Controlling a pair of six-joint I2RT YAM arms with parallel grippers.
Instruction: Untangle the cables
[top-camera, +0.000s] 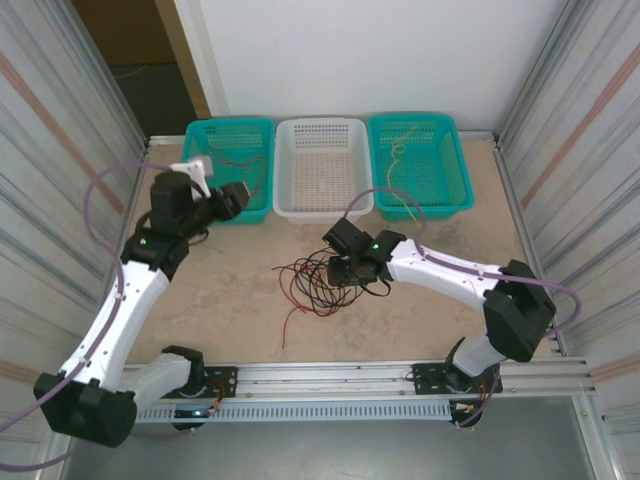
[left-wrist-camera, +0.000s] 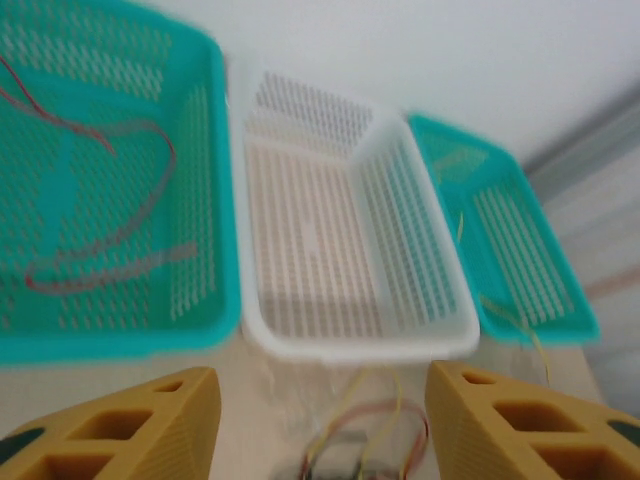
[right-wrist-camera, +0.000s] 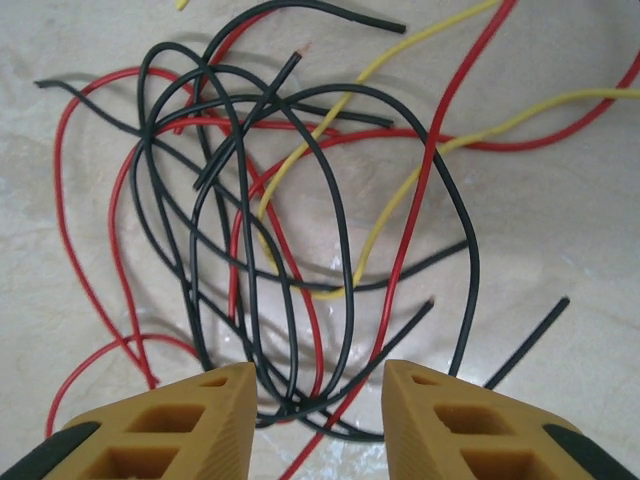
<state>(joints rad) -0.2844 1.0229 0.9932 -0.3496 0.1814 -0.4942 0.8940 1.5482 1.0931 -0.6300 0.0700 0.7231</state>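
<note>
Desk (top-camera: 230, 300): beige top between corrugated side walls, with both arms on a rail at the near edge.

Left arm (top-camera: 130, 300): reaches forward to the near edge of the left teal basket (top-camera: 230, 123). Its jaws are open. In the wrist view the yellow fingers (left-wrist-camera: 130, 425) stand well apart with nothing between them.

Right arm (top-camera: 450, 270): bent inward over the desk centre, with the wrist above the cables (top-camera: 315, 280). Its jaws are open, and the fingers (right-wrist-camera: 170, 425) are parted with loops lying in the gap. No strand is visibly pinched.

Baskets: three in a row along the far edge, touching side by side. The white basket (top-camera: 322, 123) sits between the left teal one and the right teal basket (top-camera: 412, 118).

Cables:
- The main tangle lies on the desk in front of the white basket.
- In it a black strand (right-wrist-camera: 470, 250), a red strand (right-wrist-camera: 422, 190) and a yellow strand (right-wrist-camera: 520, 112) cross one another.
- A loose red cable (left-wrist-camera: 150, 140) lies in the left teal basket.
- A pale yellow cable (top-camera: 400, 160) lies in the right teal basket.
</note>
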